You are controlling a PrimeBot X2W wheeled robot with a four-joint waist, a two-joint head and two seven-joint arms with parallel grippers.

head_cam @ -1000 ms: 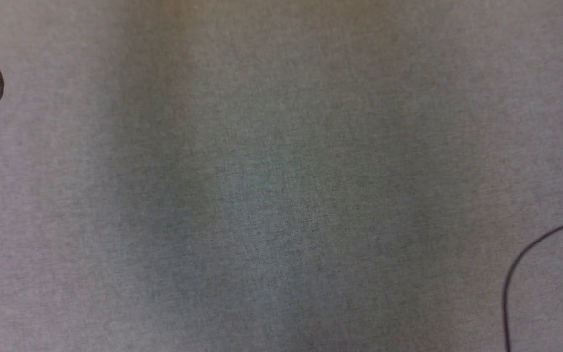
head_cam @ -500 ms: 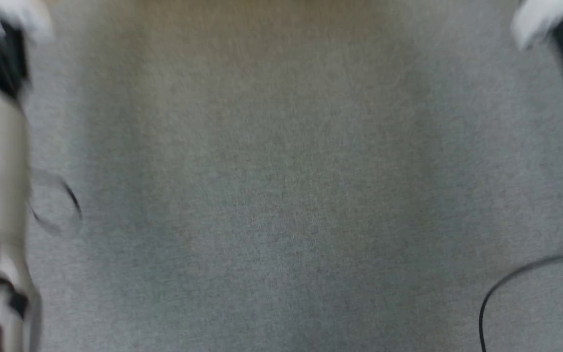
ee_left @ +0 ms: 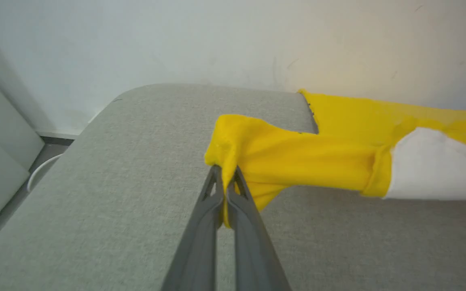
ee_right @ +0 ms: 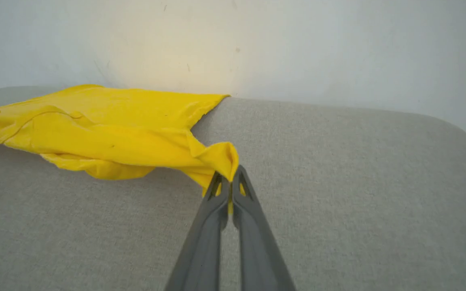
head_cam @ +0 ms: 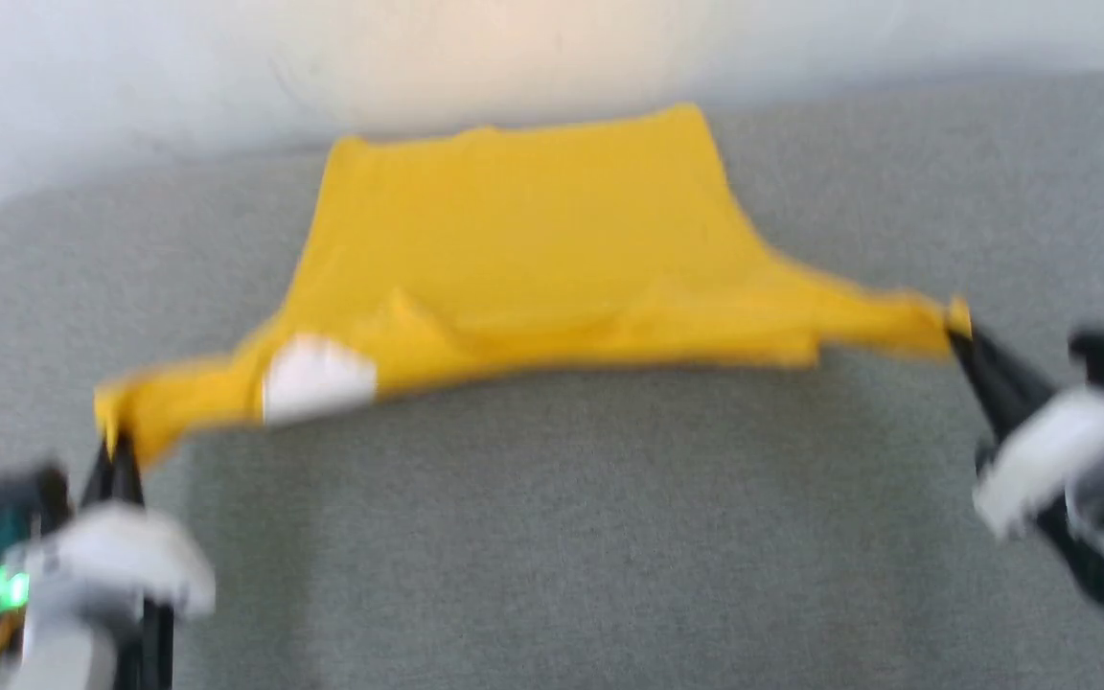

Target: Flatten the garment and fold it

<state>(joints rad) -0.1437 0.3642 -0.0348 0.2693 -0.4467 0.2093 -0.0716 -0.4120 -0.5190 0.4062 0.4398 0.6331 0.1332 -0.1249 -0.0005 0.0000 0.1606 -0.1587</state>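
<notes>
On grey surface [head_cam: 562, 537] | one garment [head_cam: 514, 240], stretched | two grippers, jaws closed on garment: left gripper [head_cam: 116, 446], right gripper [head_cam: 956, 331]

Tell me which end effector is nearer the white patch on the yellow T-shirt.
Left. The left end effector pinches the T-shirt at the end close to the white patch; the right end effector pinches the opposite end, far across the fabric.

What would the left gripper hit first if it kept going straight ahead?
The garment: the left gripper pinches its bunched yellow end, so cloth comes first. Past that, depth is unclear.
</notes>
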